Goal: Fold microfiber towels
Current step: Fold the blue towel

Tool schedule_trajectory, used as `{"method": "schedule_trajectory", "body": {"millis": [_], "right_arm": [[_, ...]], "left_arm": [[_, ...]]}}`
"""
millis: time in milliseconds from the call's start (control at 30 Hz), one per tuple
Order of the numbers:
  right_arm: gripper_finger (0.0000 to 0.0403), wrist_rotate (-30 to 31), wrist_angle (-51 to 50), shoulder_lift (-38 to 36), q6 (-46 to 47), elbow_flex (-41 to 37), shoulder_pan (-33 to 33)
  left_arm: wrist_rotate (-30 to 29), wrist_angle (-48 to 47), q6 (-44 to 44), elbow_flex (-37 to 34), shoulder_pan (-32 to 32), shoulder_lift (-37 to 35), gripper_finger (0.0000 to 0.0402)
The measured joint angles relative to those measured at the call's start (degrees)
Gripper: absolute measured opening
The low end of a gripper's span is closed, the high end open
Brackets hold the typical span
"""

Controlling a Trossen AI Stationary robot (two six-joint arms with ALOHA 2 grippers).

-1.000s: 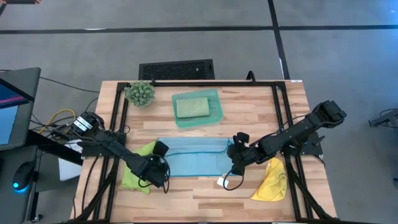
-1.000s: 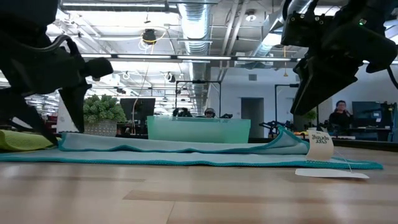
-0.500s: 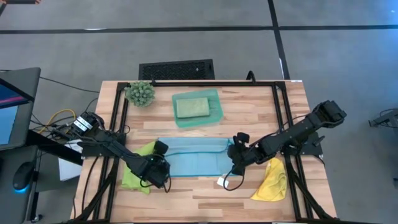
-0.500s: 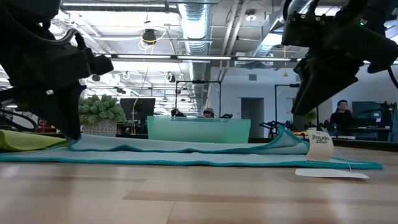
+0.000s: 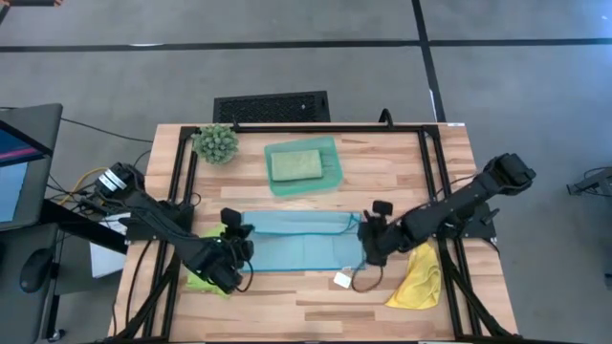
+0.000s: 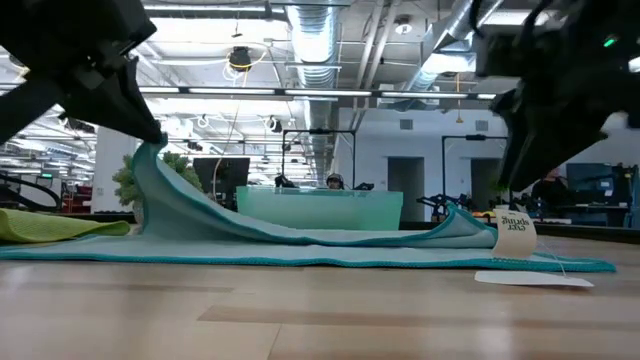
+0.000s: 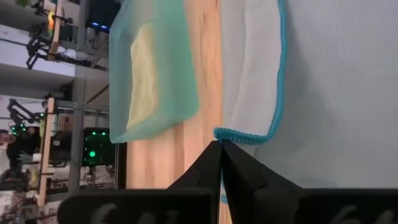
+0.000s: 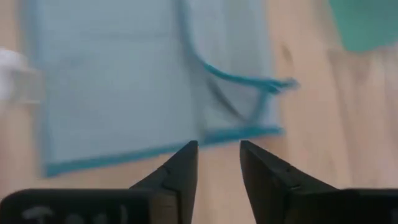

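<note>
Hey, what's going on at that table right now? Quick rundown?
Left tool shut on light blue towel, lifting its corner. Right tool open, above the towel's other end. Nothing in the way.

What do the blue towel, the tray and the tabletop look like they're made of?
Light blue towel: soft matte cloth, probably microfiber; it drapes limply from the shut left gripper and has a stitched teal hem.
Teal tray: likely translucent plastic; light shows through its smooth wall in the low view.
Table: pale wood planks, with visible grain and a slight sheen.
</note>
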Motion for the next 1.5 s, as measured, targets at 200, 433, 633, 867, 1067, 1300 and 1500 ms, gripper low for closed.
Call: {"method": "schedule_trajectory", "body": {"millis": [200,433,633,867,1067,1300,1500], "right_arm": [[0.0212,-2.89,7.36,-0.07,-9.66,-2.08,-8.57],[0.0243,-12.28,17.37,-0.07,-20.49,-5.35,-17.86],[0.0223,-22.55,22.14,-0.07,-26.46,-7.09,-21.14],[0.0170,-23.12,20.83,-0.04,-31.11,-7.13,-18.42],[0.0094,-18.11,19.29,-0.05,-32.00,-7.13,-15.55],[0.0014,-9.48,8.65,-2.12,-25.15,-5.17,-12.17],[0.0009,4.41,8.54,-7.88,-22.48,-1.89,-7.28]], "left_arm": [[-0.12,-0.64,-1.13,0.00,-0.14,-0.33,0.0000],[0.08,-0.60,-1.52,0.00,-0.12,-0.33,0.0000],[0.22,-0.55,-1.87,0.00,-0.12,-0.33,0.0000],[0.55,-0.52,-2.20,0.00,-0.12,-0.33,0.0000],[0.50,-0.53,-2.20,0.00,-0.12,-0.33,0.0000],[-8.38,-8.11,-10.84,-0.01,-1.24,-1.77,0.0000],[-16.83,-15.07,-22.81,-0.01,-4.27,-7.34,0.0000]]}}
